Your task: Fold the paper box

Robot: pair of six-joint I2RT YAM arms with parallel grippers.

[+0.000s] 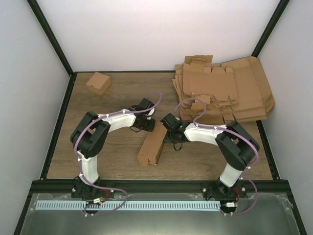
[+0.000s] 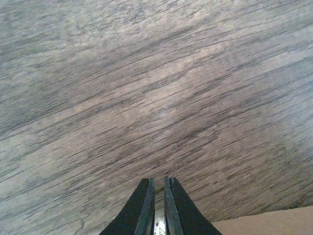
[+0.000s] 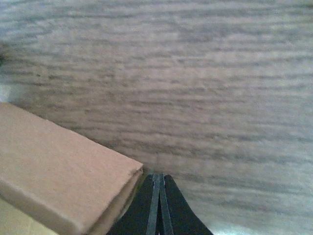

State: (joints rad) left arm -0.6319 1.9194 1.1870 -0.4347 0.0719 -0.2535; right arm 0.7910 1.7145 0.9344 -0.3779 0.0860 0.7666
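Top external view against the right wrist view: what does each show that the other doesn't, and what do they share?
Only top external: a small folded box at the far left and the stack of flat cardboard blanks at the far right. Only right wrist: the right gripper close up, fingers pressed together, beside an end of the paper box. Both: the paper box and the wooden table.
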